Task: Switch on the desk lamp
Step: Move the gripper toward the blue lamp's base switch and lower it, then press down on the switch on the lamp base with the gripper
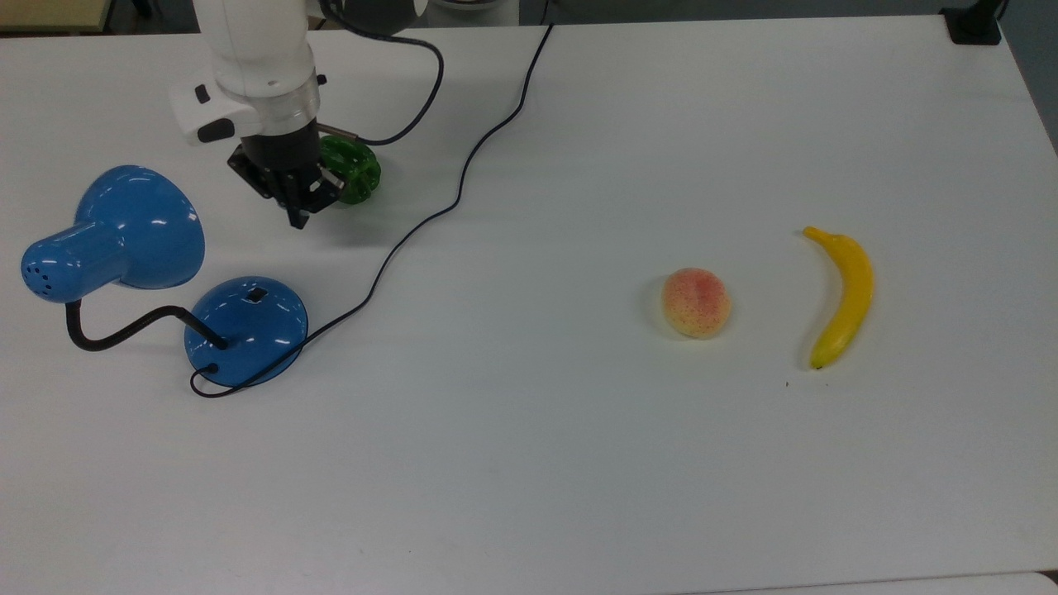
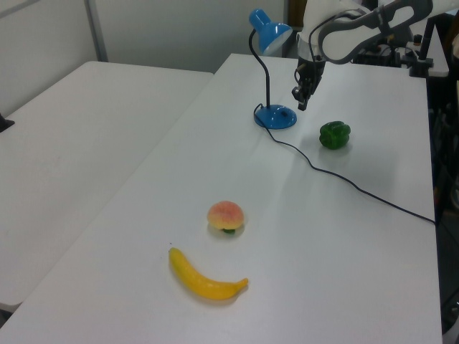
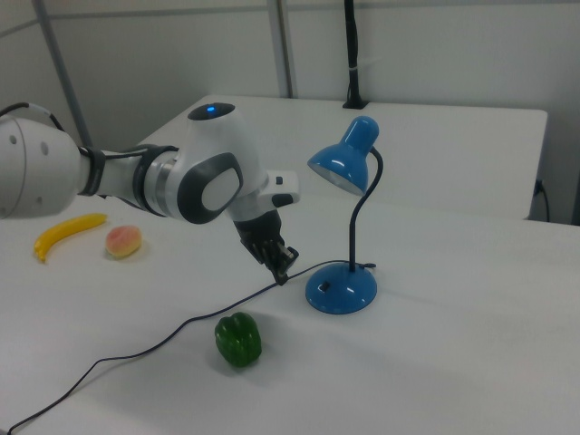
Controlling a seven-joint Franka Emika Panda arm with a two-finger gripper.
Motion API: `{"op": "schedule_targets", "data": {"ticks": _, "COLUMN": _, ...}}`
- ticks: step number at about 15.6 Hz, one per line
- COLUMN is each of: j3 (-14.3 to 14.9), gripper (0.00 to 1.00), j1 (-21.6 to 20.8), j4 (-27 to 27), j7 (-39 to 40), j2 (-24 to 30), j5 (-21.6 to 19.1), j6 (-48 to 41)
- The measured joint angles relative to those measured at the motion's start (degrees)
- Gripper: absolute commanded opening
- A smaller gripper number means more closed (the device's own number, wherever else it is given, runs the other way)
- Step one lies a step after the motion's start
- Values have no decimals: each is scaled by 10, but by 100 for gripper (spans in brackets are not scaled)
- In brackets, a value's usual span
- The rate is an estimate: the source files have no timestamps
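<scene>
A wide white table carries everything; in the left view a second white table stands beside it, with pale walls behind.

At the top view's left stands the desk lamp: blue shade tipped over a black bent neck, round blue base with a small black switch on top. Its black cord loops from the base and runs up toward the table's far edge.

Just to the right of the shade, the gripper hangs above the table, short of the base and touching nothing. Its fingers look pressed together and hold nothing. In the right view the gripper is just beside the base, above the cord.

A green pepper lies partly behind the arm. Well apart at the top view's right lie a peach and a banana.
</scene>
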State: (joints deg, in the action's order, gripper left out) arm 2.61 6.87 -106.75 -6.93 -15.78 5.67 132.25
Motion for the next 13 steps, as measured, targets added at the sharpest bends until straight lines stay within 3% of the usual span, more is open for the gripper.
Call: {"op": "schedule_targets", "data": {"ticks": 13, "j3": 0, "gripper": 0, "j1": 31, "j4": -4, "j7": 0, "j2": -55, "j5": 30, "j6": 174}}
